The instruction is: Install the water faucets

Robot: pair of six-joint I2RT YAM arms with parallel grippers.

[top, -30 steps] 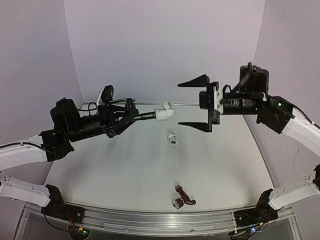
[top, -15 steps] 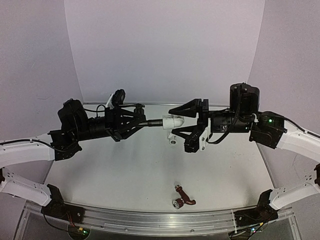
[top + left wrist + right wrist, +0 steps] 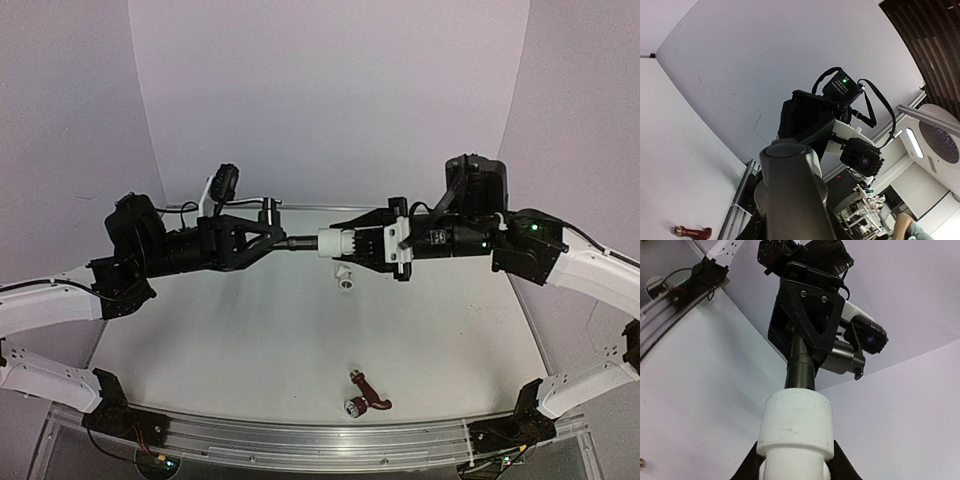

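Note:
My left gripper [image 3: 268, 240] is shut on the dark grey faucet [image 3: 298, 241], held level above the table with its lever handle [image 3: 268, 208] pointing up. A white elbow fitting [image 3: 333, 243] sits on the faucet's stem. My right gripper [image 3: 348, 243] is shut on that fitting from the right. In the right wrist view the fitting [image 3: 797, 427] sits between my dark fingers [image 3: 746, 466], with the faucet stem [image 3: 801, 367] entering its top. The dark faucet [image 3: 790, 190] is in the lower middle of the left wrist view. The reddish-brown faucet [image 3: 368, 395] lies on the table near the front edge.
A second white elbow fitting [image 3: 345, 276] lies on the table just below the joined parts. The metal rail [image 3: 300, 440] runs along the near edge. The white table [image 3: 250, 340] is bounded by purple-white walls at the back and sides.
My right gripper swung left and down onto the white fitting and closed from wide open. The left arm shifted slightly, still gripping the dark faucet.

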